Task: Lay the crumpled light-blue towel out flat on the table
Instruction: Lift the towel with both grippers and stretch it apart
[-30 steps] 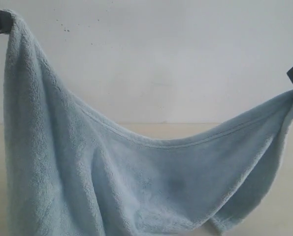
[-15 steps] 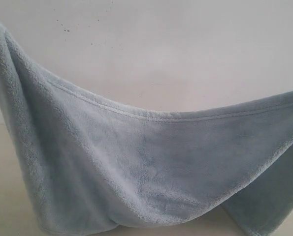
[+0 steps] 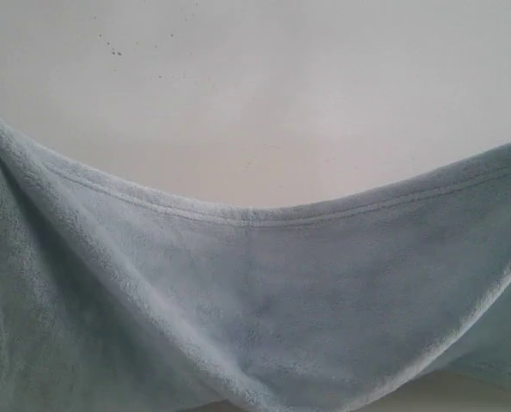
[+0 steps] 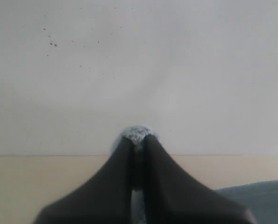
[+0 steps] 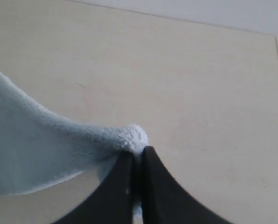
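We see the towel (image 3: 264,292) fill far more of the exterior view than it did a second ago. Then its left side hung as a tall narrow drape and both holding tips showed at the picture's edges; now the cloth runs off both sides and covers the lower left. Its hemmed upper edge sags in a shallow curve, lowest near the middle, with soft diagonal folds below. The pile is pale blue and fluffy.

The towel hangs in the air, strung between the two arms in front of the white wall (image 3: 281,86). Only a sliver of tabletop (image 5: 199,93) shows under it in the exterior view.

The left pincer (image 4: 138,140) is clamped on a tuft of towel that pokes out past its tips. The right pincer (image 5: 138,154) likewise pinches a corner above the tabletop.
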Motion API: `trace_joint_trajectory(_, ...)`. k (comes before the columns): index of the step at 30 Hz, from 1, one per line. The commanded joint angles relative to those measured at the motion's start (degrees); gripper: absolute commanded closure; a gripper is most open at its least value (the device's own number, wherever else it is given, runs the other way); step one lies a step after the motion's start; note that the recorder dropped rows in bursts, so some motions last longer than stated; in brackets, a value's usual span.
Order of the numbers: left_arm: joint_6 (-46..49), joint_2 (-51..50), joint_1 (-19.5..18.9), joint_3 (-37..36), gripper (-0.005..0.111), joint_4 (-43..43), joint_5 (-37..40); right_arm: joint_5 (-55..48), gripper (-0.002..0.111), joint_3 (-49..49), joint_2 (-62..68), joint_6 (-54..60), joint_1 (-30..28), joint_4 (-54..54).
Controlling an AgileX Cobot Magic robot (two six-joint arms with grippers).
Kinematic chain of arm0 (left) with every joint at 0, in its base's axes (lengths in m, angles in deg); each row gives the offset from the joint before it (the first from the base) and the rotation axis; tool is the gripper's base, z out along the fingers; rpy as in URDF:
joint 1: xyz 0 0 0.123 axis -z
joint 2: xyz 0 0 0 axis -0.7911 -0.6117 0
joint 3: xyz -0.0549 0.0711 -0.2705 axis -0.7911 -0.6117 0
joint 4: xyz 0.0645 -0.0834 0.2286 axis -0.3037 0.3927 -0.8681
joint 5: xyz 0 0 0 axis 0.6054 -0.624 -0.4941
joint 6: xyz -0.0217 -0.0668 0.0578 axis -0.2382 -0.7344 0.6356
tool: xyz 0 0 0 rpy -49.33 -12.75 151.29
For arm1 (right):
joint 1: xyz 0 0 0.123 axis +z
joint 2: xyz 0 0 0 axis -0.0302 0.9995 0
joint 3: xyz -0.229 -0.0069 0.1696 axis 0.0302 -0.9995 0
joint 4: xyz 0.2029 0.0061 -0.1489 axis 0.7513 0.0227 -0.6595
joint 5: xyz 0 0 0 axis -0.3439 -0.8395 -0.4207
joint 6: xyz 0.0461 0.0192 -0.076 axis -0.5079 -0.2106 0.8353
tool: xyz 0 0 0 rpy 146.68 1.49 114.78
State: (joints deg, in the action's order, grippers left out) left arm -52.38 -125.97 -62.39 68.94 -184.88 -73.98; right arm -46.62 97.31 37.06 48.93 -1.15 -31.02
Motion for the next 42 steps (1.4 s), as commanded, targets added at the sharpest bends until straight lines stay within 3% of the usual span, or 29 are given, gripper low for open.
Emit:
trace_joint_trajectory(1, -1.18, 2.72, -0.28, -2.97, 0.103, 0.51, 0.34, -2.94, 0.108, 0.20, -0.44, 0.99, -0.01, 0.96)
trace_joint_trajectory(7, -1.18, 3.31, -0.04, -10.07, 0.103, 0.51, -9.31, -2.94, 0.108, 0.06, -0.69, 0.77, -0.01, 1.24)
trace_joint_trajectory(9, -1.18, 3.31, 1.09, -13.22, 0.103, 0.51, -8.38, -2.94, 0.108, 0.06, -0.69, 0.50, -0.01, 1.52)
trace_joint_trajectory(11, -1.18, 3.31, 2.51, -15.45, 0.103, 0.51, -3.12, -2.94, 0.108, 0.06, -0.69, 0.50, -0.01, 2.12)
trace_joint_trajectory(16, -1.18, 1.43, 5.89, -17.66, 0.103, 0.51, 20.88, -2.94, 0.108, 0.06, -1.49, 0.36, 0.09, 2.76)
trace_joint_trajectory(20, -1.18, -2.36, 6.17, -17.66, 0.103, 0.51, 36.03, -2.94, 0.108, 0.06, -2.86, 0.13, 0.09, 3.17)
trace_joint_trajectory(24, -0.51, -6.52, 6.17, -17.66, 0.103, 12.41, 45.30, -2.94, 0.108, 0.06, -3.33, -0.03, 0.09, 3.70)
trace_joint_trajectory(26, 5.09, -7.86, 6.17, -17.66, 0.103, 15.93, 46.92, -2.94, 0.108, 0.06, -3.33, -0.03, 0.09, 3.87)
trace_joint_trajectory(33, 36.00, -6.81, 6.17, -17.66, 0.103, 16.34, 52.01, -2.94, 0.108, 0.06, -3.33, -0.03, 0.09, 4.09)
trace_joint_trajectory(36, 38.63, -3.81, 7.36, -17.75, 0.103, 23.45, 52.93, -2.94, 0.108, 0.06, -3.33, -0.03, 0.09, 4.23)
trace_joint_trajectory(42, 48.82, 5.02, 7.45, -17.80, 0.103, 38.46, 45.27, -2.94, 0.108, -2.79, -3.89, 0.21, 0.09, 5.64)
